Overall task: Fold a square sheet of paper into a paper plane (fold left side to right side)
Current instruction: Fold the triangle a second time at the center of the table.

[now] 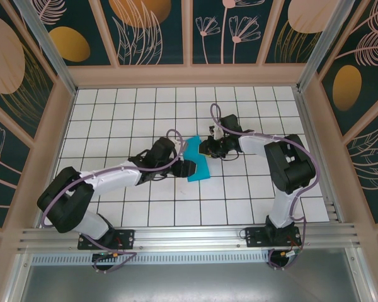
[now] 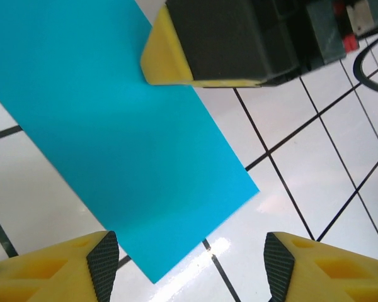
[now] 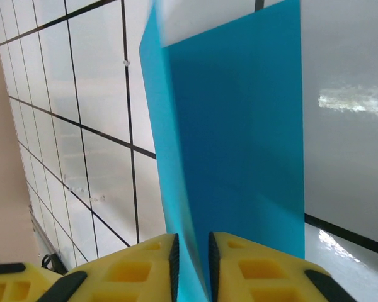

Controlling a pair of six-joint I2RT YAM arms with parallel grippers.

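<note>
The square sheet of paper [image 1: 197, 165] is teal and lies folded as a tall strip in the middle of the white grid table [image 1: 145, 113]; it has no paper plane shape. My right gripper [image 1: 206, 148] is at the strip's far right edge. In the right wrist view the gripper [image 3: 193, 264] is closing on the paper [image 3: 239, 126], whose two layers rise between the pads. My left gripper [image 1: 188, 168] hovers open over the paper's near left side. In the left wrist view the gripper [image 2: 192, 267] straddles the paper's [image 2: 113, 126] near corner, and the right gripper's yellow finger [image 2: 167, 56] rests on the sheet's far part.
Wooden walls with patterned panels [image 1: 189, 75] enclose the table on three sides. Both arm bases [image 1: 107, 239] are bolted to the aluminium rail [image 1: 189, 234] at the near edge. Bare grid tiles lie all round the paper.
</note>
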